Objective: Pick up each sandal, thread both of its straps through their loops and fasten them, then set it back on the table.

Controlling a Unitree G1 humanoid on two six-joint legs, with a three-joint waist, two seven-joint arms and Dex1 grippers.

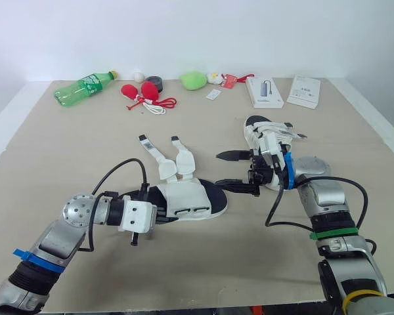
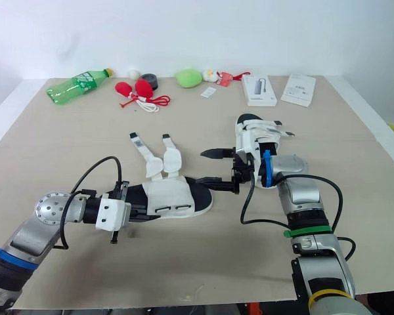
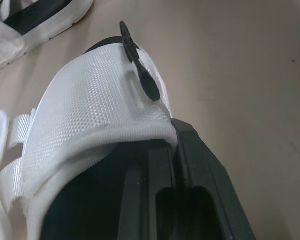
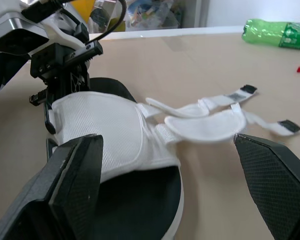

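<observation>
Early days: my left gripper (image 1: 167, 213) pinches near sandal (image 1: 192, 197), right gripper (image 1: 220, 170) wide open, straps (image 1: 163, 157) loose, other sandal's straps already threaded

The white mesh-weave sandal (image 1: 187, 197) has a black footbed and black-tipped white straps. The flat tabletop (image 1: 65, 151) is plain beige, and the clear plastic bottle (image 1: 84, 88) is green with a yellow cap.

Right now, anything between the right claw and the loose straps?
Nothing visible. The open right claw sits at the toe of the sandal; the straps lie splayed and uncovered.
</observation>
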